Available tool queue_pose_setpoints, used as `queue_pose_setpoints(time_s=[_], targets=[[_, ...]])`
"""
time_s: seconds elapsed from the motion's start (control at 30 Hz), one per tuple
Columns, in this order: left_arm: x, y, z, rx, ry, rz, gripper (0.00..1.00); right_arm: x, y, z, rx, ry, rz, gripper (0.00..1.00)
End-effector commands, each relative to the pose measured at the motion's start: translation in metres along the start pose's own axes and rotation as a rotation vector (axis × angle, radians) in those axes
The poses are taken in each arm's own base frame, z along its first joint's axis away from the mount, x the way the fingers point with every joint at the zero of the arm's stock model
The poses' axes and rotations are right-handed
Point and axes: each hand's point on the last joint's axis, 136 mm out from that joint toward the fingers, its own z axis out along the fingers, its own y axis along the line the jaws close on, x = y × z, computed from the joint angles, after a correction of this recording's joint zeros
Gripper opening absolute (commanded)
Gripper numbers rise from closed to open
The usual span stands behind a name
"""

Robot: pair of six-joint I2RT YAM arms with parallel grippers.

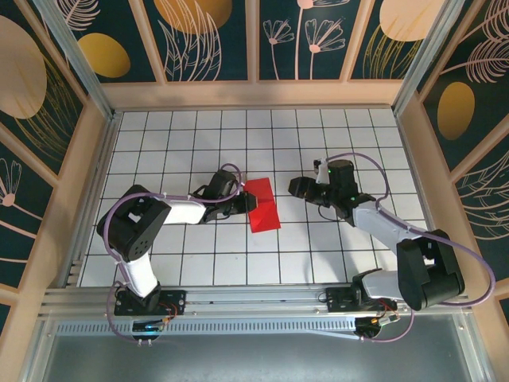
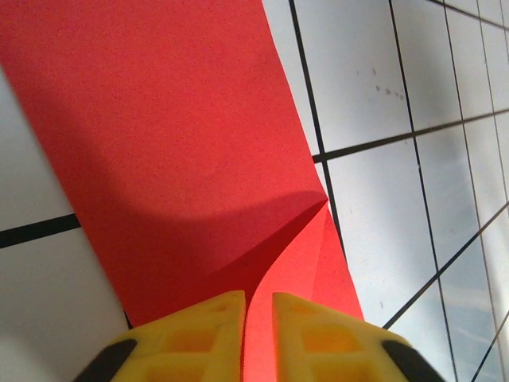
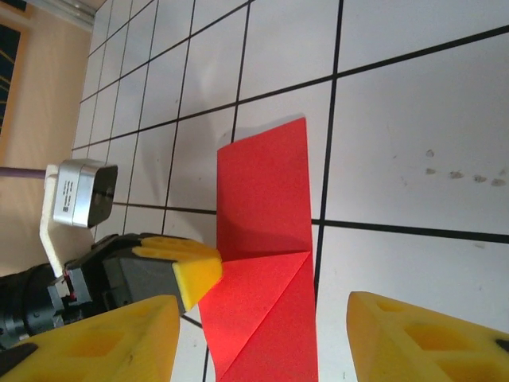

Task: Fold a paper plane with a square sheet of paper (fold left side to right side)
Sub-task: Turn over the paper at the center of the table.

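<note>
Left gripper (image 2: 258,318) is seen nearly shut, its yellow fingers (image 2: 199,334) closing on a raised flap of the thin bright red square sheet of paper (image 1: 261,205). The sheet is found mid-table on the white gridded tabletop (image 1: 318,255), partly doubled over, with a slanting crease showing. Right gripper (image 3: 258,318) is held spread wide just right of the sheet, with nothing gripped. The left-to-right fold is judged begun, not flattened. Next, the flap is to be carried across, the edges matched and the crease pressed
</note>
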Motion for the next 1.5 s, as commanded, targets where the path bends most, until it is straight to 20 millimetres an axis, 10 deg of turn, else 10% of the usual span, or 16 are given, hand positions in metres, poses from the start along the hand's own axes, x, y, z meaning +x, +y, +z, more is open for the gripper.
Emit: queue_pose_setpoints(time_s=[0.0,0.63,1.47], targets=[[-0.011,-0.009,-0.006,0.020,-0.026,0.020,0.07,0.008,0.006,0.000,-0.060,0.038,-0.011,0.52],[-0.020,-0.018,-0.057,0.062,-0.211,-0.028,0.00,0.032,0.039,0.075,-0.219,0.149,0.003,0.53],[-0.004,0.020,-0.047,-0.062,-0.202,-0.077,0.01,0.054,0.051,0.118,-0.250,0.244,0.025,0.47]])
